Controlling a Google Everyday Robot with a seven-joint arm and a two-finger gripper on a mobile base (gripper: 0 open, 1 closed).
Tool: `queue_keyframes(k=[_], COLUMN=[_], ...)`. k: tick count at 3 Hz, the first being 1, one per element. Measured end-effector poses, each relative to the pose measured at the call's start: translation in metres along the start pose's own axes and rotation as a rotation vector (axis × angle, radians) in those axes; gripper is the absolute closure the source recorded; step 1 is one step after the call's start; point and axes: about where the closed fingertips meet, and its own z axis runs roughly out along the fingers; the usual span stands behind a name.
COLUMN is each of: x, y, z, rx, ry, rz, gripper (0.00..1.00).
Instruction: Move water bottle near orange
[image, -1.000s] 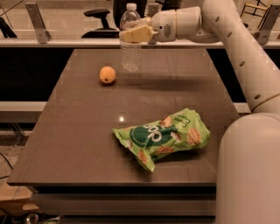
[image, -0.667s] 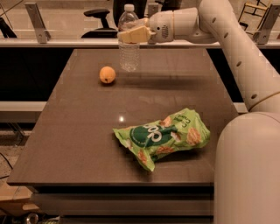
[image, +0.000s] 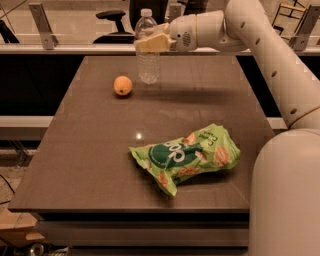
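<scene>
The water bottle (image: 148, 62) is clear and ribbed with a white cap, upright at the far middle of the brown table (image: 100, 150). My gripper (image: 150, 42) reaches in from the right and is shut on the bottle's upper part, its cream fingers (image: 155, 43) across the label area. The orange (image: 122, 85) is small and round and lies on the table just left of and slightly nearer than the bottle, a short gap apart. I cannot tell whether the bottle's base touches the table.
A green crinkly snack bag (image: 185, 157) lies on the near right part of the table. My white arm (image: 265, 55) spans the right side. A rail (image: 70, 49) and an office chair (image: 112, 22) stand behind the table's far edge.
The gripper and the bottle have shifted slightly left toward the orange. The orange and the snack bag have not moved.
</scene>
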Motion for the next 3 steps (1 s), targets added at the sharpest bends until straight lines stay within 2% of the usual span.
queue_keyframes(k=[2,3], x=[0.007,0.034], y=[-0.001,-0.001], z=[0.002,0.008], rx=[0.033,0.057], ry=[0.015,-0.006], rz=[-0.014,0.008], gripper=[1.0,1.0])
